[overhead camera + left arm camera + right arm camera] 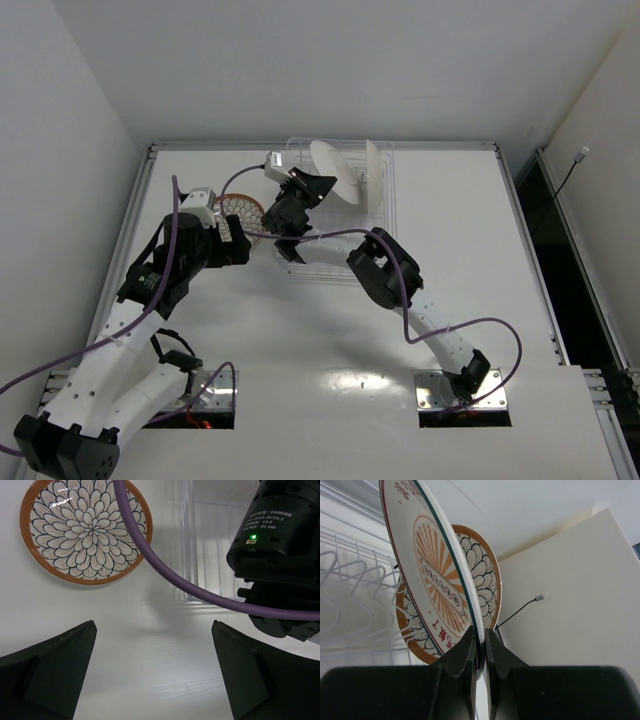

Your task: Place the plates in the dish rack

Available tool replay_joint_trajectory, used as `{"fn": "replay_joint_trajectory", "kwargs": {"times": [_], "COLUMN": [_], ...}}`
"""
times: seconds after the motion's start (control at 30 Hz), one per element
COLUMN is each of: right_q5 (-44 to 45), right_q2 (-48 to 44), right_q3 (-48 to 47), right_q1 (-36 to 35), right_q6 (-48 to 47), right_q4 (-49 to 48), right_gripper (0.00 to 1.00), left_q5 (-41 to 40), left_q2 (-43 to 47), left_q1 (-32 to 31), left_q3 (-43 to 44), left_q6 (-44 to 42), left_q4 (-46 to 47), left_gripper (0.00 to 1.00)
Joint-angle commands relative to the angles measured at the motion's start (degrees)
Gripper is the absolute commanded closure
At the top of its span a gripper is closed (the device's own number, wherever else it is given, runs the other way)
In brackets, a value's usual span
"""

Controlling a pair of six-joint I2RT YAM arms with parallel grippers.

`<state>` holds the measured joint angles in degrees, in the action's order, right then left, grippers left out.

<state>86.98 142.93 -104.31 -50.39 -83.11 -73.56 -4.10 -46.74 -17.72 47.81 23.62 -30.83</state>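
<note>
My right gripper (pixel 480 642) (pixel 316 188) is shut on the rim of the sunburst plate (pixel 432 575) (pixel 335 170), holding it on edge and tilted over the dish rack (pixel 385 215) (pixel 350 580). An orange-rimmed plate (pixel 490 575) (pixel 372 176) stands upright in the rack just behind it. A second orange-rimmed plate (pixel 85 530) (pixel 240 210) lies flat, face up, on the table left of the rack (pixel 200 545). My left gripper (pixel 152 670) (pixel 238 248) hangs open over bare table near that flat plate, nothing between its fingers.
The right arm's black joint housing (pixel 280 540) and a purple cable (pixel 165 570) cross close in front of the left wrist. The right forearm (pixel 385 270) reaches over the rack's near edge. Walls close in the table's far, left and right sides.
</note>
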Motion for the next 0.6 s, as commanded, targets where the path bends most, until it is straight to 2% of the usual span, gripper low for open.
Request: {"fn": "replay_joint_trajectory", "kwargs": {"times": [0.0,0.33,0.57], "right_q5": [17.17,17.17,17.17], "right_q2": [-0.02,0.59,0.06], "right_q3": [0.43,1.48,2.01], "right_q1": [-0.41,-0.41,-0.93], "right_q6": [-0.12,1.90,4.27], "right_q4": [-27.95,-28.57,-28.57], "right_gripper": [1.00,0.97,0.87], "left_q5": [-0.38,-0.38,-0.38], "left_q2": [0.25,0.25,0.25], "left_q1": [-0.57,-0.57,-0.57], "left_q3": [0.18,0.18,0.18], "left_q6": [0.11,0.11,0.11], "left_q4": [0.77,0.77,0.77], "left_gripper": [0.00,0.00,0.00]}}
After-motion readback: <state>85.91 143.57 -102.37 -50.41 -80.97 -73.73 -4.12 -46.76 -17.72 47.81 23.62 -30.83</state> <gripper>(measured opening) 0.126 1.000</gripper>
